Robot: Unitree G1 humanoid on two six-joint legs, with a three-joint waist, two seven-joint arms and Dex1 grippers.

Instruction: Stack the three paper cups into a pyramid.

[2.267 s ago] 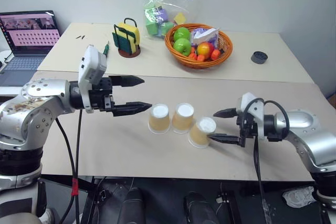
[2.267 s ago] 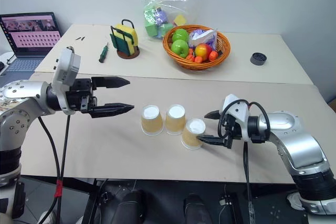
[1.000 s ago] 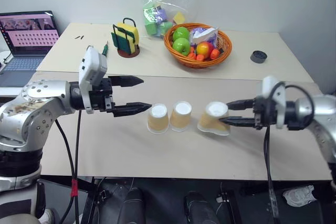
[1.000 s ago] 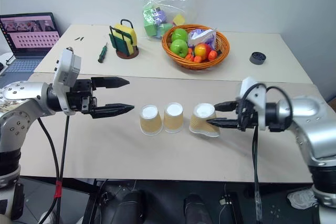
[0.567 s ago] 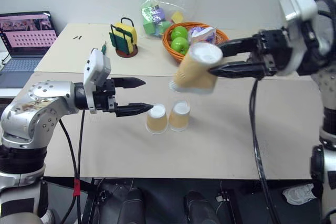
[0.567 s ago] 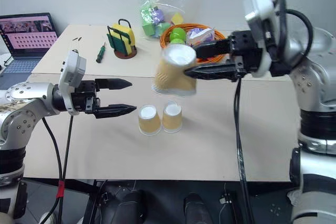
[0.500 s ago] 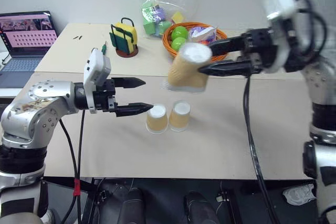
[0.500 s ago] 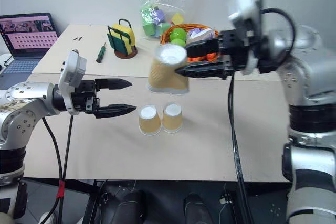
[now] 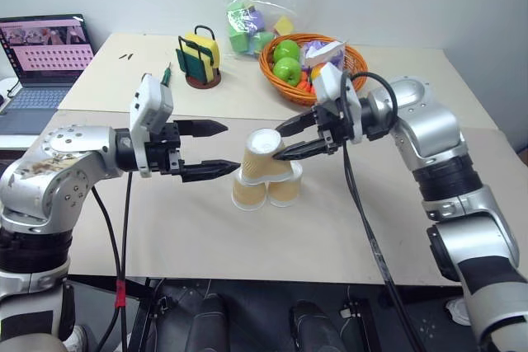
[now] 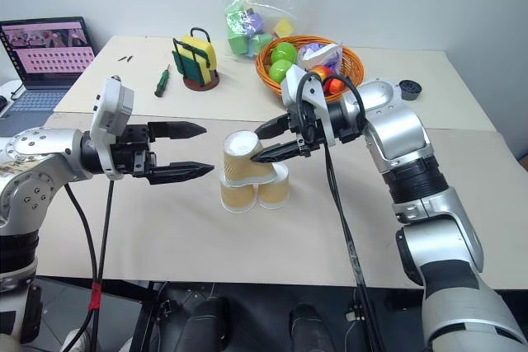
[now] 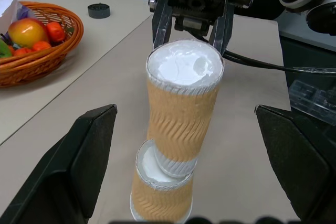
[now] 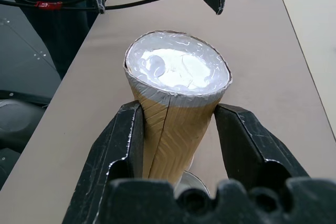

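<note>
Two paper cups (image 9: pixel 248 192) (image 9: pixel 285 190) stand upside down and side by side on the near table. The third paper cup (image 9: pixel 266 154) hangs tilted, white base up, just above them, with my right gripper (image 9: pixel 277 144) shut on its sides. Its wide end meets the tops of the lower two; I cannot tell whether it rests on them. The right wrist view has both fingers (image 12: pixel 123 140) pressing the held cup (image 12: pixel 176 87). My left gripper (image 9: pixel 231 147) stands open just left of the cups, pointing at them, with nothing in it. From the left wrist the held cup (image 11: pixel 182 103) sits over a lower cup (image 11: pixel 160 195).
On the far table are an orange basket (image 9: pixel 330 92) of fruit, a clear bag of coloured blocks (image 9: pixel 256 22), a sponge holder (image 9: pixel 198 59), a screwdriver (image 10: pixel 162 82) and a black lid (image 10: pixel 407 90). A laptop (image 9: pixel 45 51) stands at the far left.
My right gripper has lifted the third cup off the table, swung it up and left, then brought it down over the two standing cups. The left arm has kept still.
</note>
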